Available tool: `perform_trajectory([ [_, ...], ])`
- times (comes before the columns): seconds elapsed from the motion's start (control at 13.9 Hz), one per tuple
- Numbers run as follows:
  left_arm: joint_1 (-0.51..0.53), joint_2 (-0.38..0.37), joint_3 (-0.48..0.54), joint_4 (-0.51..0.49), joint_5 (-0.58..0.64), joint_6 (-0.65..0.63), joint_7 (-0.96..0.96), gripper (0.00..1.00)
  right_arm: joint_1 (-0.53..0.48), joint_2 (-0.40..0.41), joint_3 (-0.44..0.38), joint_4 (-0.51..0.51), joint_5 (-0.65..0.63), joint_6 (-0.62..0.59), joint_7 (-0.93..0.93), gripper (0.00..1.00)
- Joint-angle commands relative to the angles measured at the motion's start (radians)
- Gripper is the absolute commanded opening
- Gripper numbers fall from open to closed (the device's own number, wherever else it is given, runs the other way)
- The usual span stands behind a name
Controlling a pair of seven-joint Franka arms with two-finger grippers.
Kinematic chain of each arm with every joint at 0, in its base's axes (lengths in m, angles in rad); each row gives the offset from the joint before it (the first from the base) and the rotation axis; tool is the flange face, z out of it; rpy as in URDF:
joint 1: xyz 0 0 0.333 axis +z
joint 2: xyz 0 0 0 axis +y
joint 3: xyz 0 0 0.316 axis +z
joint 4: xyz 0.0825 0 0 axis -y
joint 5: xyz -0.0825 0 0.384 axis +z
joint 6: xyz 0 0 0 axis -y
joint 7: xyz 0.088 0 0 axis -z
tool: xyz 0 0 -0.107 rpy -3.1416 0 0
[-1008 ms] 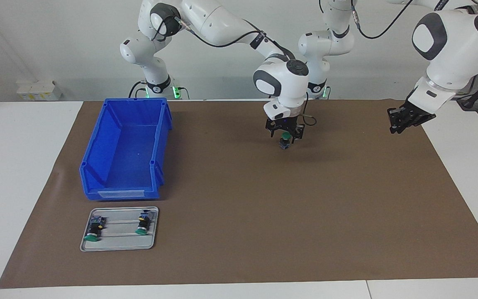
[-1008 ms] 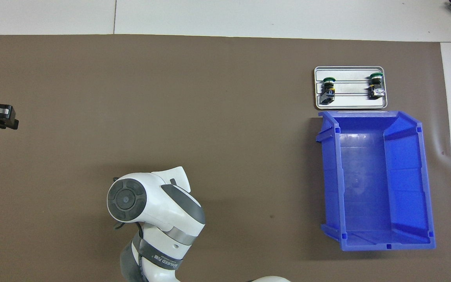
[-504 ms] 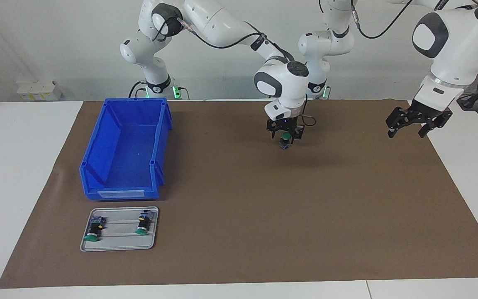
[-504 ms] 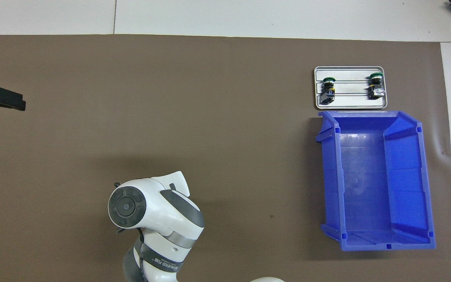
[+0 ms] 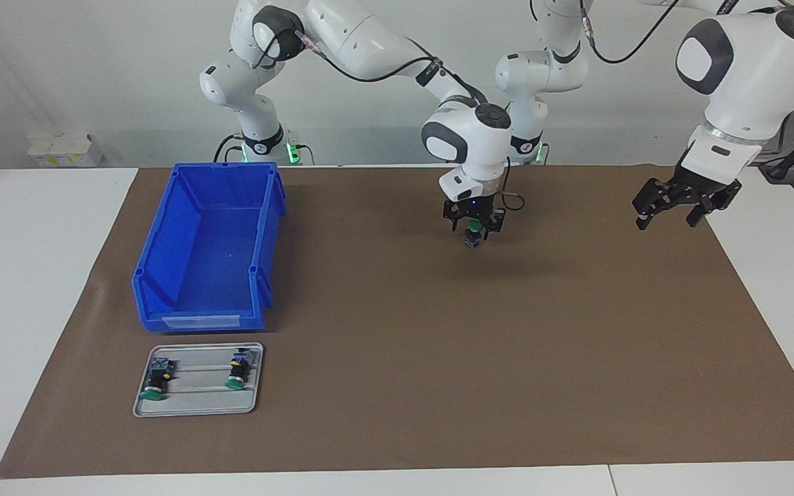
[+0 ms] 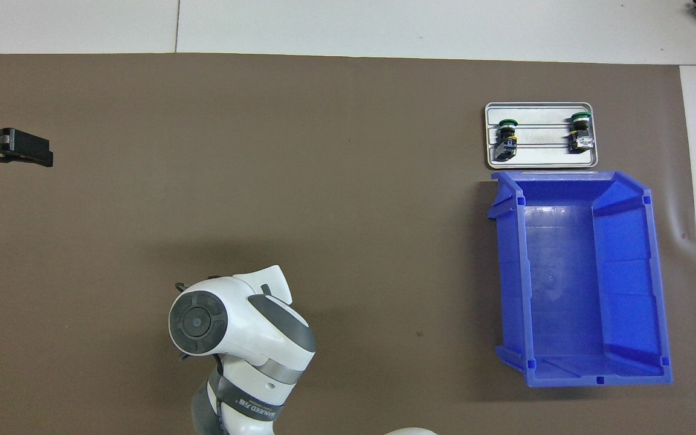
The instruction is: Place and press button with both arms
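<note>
Button (image 5: 472,232), a small push switch with a round green mushroom cap over a black cylindrical body, hung cap-up in the right tool (image 5: 473,229), which was clamped on it just under the cap. The pair hovered low over the bare brown paper mat (image 5: 438,331) about midway along the table, at the robots' end; whether its base already touched the mat could not be told. In the overhead view the right arm's white wrist hid both.

Judging by its look, it was light, rigid and hard-shelled, with smooth plastic sides that could slip or twist in a loose pinch. The black barrel below the cap looked the soundest place to hold; the cap needed to stay free for pressing, and the terminal end seemed the part likeliest to suffer from squeezing. Stood on that narrow end, it might topple under an off-centre push.

The left tool (image 5: 666,210) hung with fingers spread wide and empty over the mat at the left arm's end.

Farther out, an empty blue plastic bin (image 5: 207,244) sat toward the right arm's end, and just beside it, farther from the robots, a small grey metal tray (image 5: 197,408) carried two more green-capped switches (image 5: 156,382) lying on their sides.
</note>
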Motion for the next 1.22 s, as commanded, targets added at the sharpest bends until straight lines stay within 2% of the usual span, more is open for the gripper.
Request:
perform_trajectory([
  [0.0, -0.003, -0.009, 0.01, 0.034, 0.003, -0.08, -0.015, 1.0, 0.012, -0.012, -0.002, -0.028, -0.011, 0.027, 0.032, 0.85],
  [0.22, -0.001, -0.006, -0.026, 0.076, 0.0, -0.113, -0.021, 1.0, 0.013, -0.012, -0.002, -0.032, -0.011, 0.039, 0.044, 0.83],
  [0.5, -0.001, -0.027, -0.049, 0.045, 0.001, -0.096, -0.085, 1.0, 0.013, -0.012, -0.004, -0.031, -0.019, 0.042, 0.044, 0.7],
  [0.72, 0.012, -0.049, -0.051, 0.008, 0.001, -0.095, -0.07, 1.0, 0.013, -0.012, -0.004, -0.032, -0.024, 0.06, 0.043, 0.49],
  [0.79, 0.019, -0.056, -0.051, -0.011, 0.001, -0.093, -0.059, 1.0, 0.013, -0.012, -0.002, -0.032, -0.024, 0.06, 0.043, 0.33],
  [0.86, 0.017, -0.065, -0.051, -0.025, 0.001, -0.096, -0.055, 1.0, 0.012, -0.012, -0.002, -0.031, -0.024, 0.059, 0.043, 0.11],
  [0.94, 0.019, -0.073, -0.051, -0.045, 0.001, -0.096, -0.055, 1.0, 0.013, -0.012, -0.004, -0.028, -0.025, 0.057, 0.041, 0.0],
  [1.15, 0.022, -0.084, -0.042, -0.059, 0.001, -0.098, -0.062, 1.0, 0.004, -0.021, -0.004, -0.014, -0.047, 0.045, 0.038, 0.0],
])
